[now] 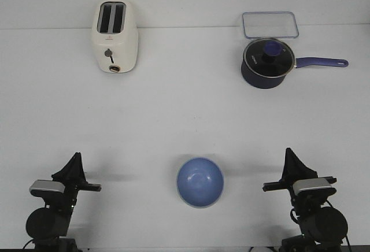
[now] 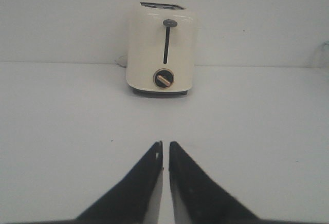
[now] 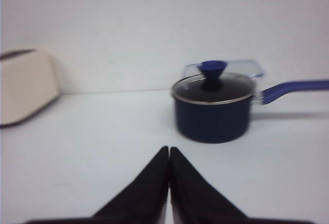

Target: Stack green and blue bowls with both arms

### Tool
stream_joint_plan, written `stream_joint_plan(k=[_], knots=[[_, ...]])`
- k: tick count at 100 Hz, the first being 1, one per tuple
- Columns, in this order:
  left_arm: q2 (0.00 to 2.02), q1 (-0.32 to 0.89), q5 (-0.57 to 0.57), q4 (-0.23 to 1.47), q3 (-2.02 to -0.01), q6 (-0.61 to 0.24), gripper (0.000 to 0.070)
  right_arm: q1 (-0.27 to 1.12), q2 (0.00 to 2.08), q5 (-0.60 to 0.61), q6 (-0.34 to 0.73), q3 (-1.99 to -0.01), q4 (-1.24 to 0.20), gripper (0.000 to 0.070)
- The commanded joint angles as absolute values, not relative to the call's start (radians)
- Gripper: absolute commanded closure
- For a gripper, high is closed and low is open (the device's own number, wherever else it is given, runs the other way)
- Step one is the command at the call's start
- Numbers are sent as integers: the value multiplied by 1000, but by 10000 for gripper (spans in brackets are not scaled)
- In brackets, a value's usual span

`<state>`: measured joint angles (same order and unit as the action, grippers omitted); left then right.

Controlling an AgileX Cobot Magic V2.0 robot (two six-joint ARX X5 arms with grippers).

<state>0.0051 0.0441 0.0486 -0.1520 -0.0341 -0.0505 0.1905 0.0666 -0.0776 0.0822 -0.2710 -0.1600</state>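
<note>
The blue bowl (image 1: pixel 200 182) lies nearest the camera, standing upright on the white worktop (image 1: pixel 185 119). I take this bowl as the landmark. The left claw (image 2: pixel 165 149) rests to its left and the right claw (image 3: pixel 169 152) to its right, both well apart from it. In the wrist views each claw has its fingers pressed together and pinches nothing.

I see no green bowl in any view. It does not sit inside the blue one, because only a blue rim and a blue inside show.

The risks, in my judgement: a pressed claw that comes down on the smooth rim can push the bowl away or tip it, so the claw must spread first. If both arms go to the bowl together, they can hit each other.

By count: one blue bowl, two claws, one toaster (image 1: pixel 114 36) far behind the bowl to its left, one lidded saucepan (image 1: pixel 267 62) far behind to its right, and one clear container (image 1: pixel 270 24) just behind the saucepan.
</note>
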Motion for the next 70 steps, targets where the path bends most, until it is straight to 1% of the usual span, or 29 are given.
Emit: stream_joint_plan(k=[1,10,17,31,39,45,56,70], knots=[[4,44,49,-165,-14,-55,686,153,65,-70,-64,-246,-133,700],[4,44,49,-165,-14,-55,685,86,58,-67,-133,-202,-112,700],[4,44,49,-165,-14,-55,686,45,43,-41,-179,-163,-97,700],[4,44,49,-164,-14,-55,686,6,1,-24,-272,-83,-94,700],[4,44,49,-164,-14,-55,685,-5,1,-23,-279,-46,-72,700],[4,44,49,-165,-14,-55,686,-9,1,-24,-279,-12,-24,700],[4,44,49,-159,-14,-55,686,-9,1,-28,-290,-13,-33,700],[4,44,49,-159,-14,-55,685,-7,1,-23,-278,-13,-29,700]])
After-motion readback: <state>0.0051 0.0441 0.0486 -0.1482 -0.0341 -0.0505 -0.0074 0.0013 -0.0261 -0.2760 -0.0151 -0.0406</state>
